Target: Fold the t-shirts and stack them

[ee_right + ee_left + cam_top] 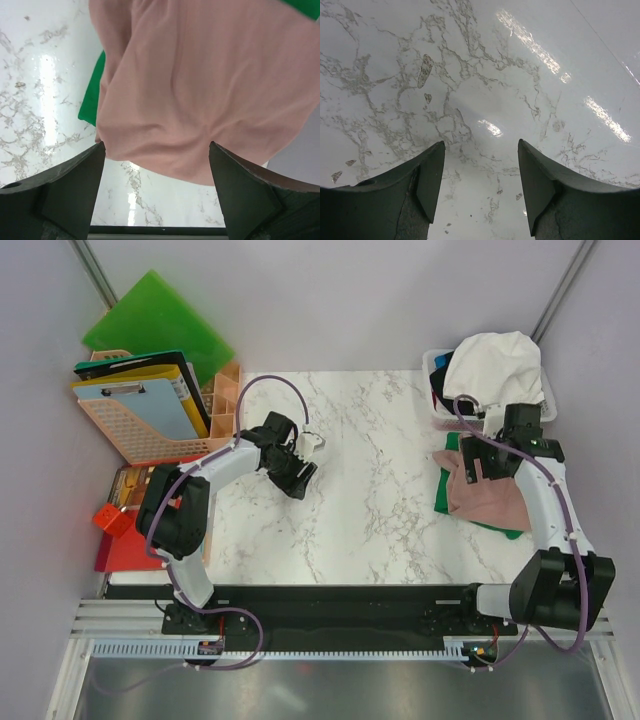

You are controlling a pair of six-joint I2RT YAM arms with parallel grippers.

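Off to the left a pink basket (pixel 160 448) stuffed with clipboards stands at the table's edge, with a stiff green folder (pixel 150 320) leaning on the wall behind it. Next along, the left gripper (pixel 481 165) hangs just over the bare marble table (pixel 380 490), its claw spread, with nothing between the fingers. Further right, near the table's right edge, the dusty pink t-shirt (pixel 488 498) lies folded on top of a green t-shirt (pixel 446 502), whose edge peeks out along its left side. The right gripper (pixel 156 150) sits right above the pink cloth's hem, claw spread wide and pinching nothing. Behind it, in the far right corner, a white t-shirt (pixel 495 365) is heaped over a small white bin (pixel 431 362).
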